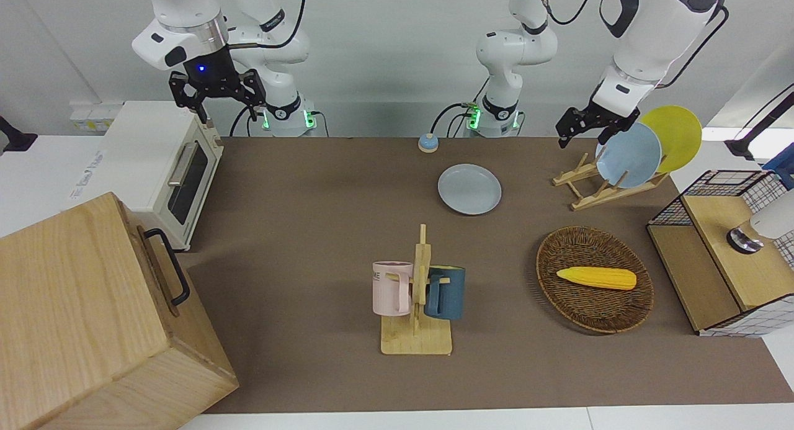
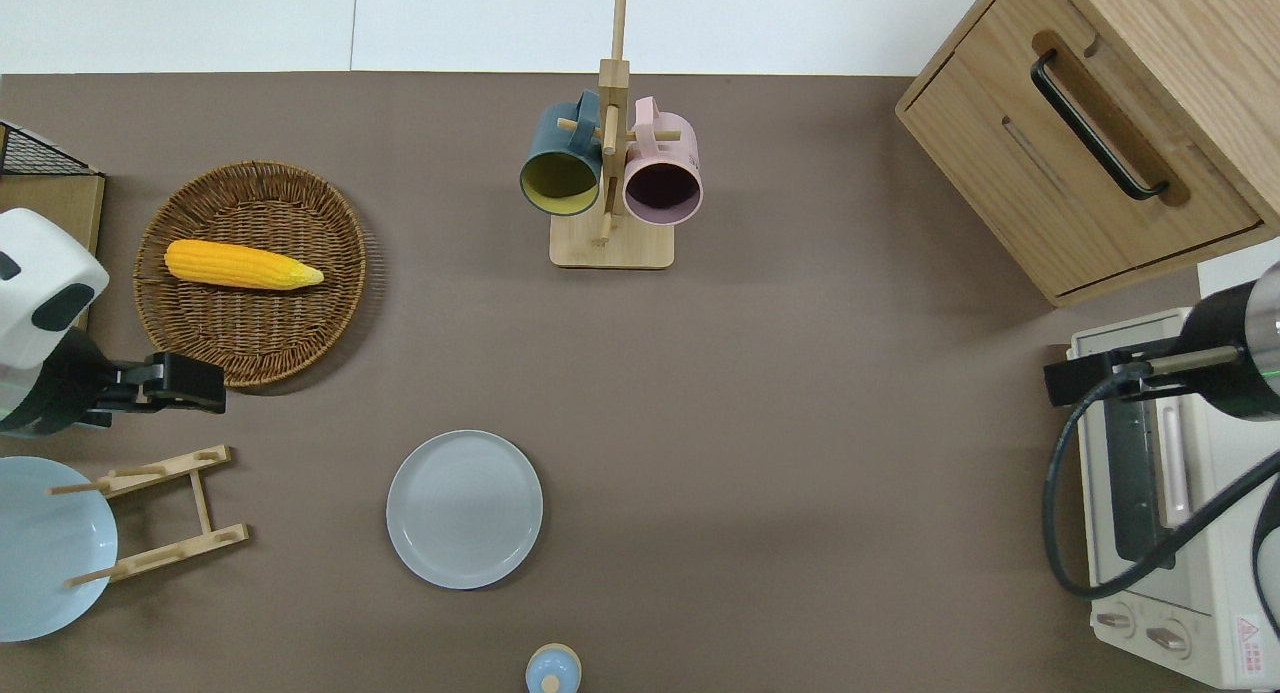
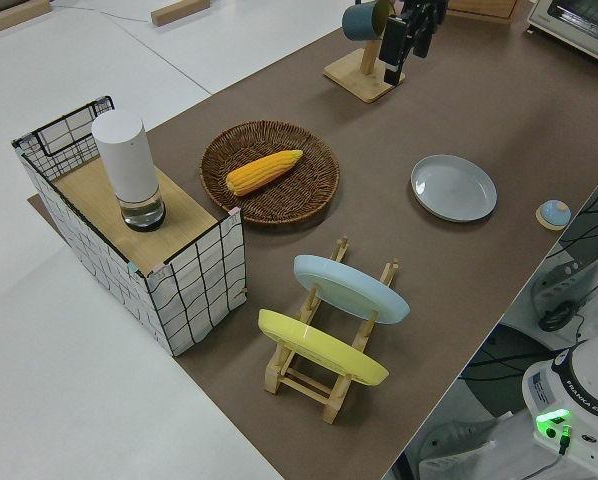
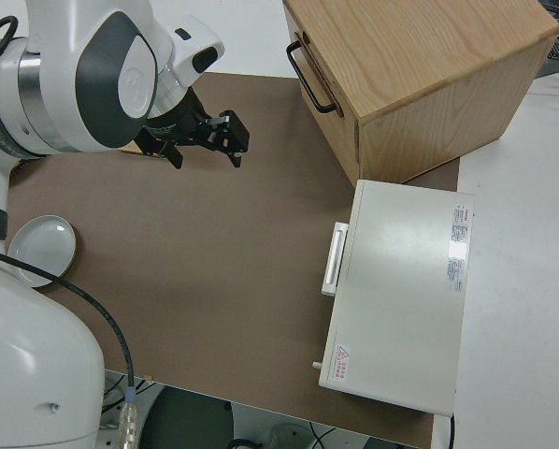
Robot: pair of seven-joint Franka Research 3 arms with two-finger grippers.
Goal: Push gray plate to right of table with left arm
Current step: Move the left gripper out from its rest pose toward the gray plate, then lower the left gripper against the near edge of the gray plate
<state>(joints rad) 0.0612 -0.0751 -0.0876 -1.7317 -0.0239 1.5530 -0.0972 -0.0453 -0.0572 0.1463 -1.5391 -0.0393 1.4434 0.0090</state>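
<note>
Gray plate (image 2: 465, 508) flat on worktop (image 2: 800, 423), near robots' edge, untouched. Left claw (image 2: 185, 383) aloft over worktop between wicker basket (image 2: 250, 273) and plate rack (image 2: 160, 513); clench state: open. Right arm parked. Advice: descend beside plate rim on left arm's side, contact low, push steadily toward right arm's end.

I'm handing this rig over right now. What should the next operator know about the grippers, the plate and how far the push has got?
Left gripper: up in the air over bare table between the wicker basket and the wooden plate rack, holding nothing.
Right arm: parked.
Gray plate: flat on the table, toward the robots' edge, apart from both grippers and from the rack.
Done: nothing yet; the plate is untouched.
Left: bring the left gripper down beside the plate on the rack's side, then push it toward the right arm's end of the table.
</note>
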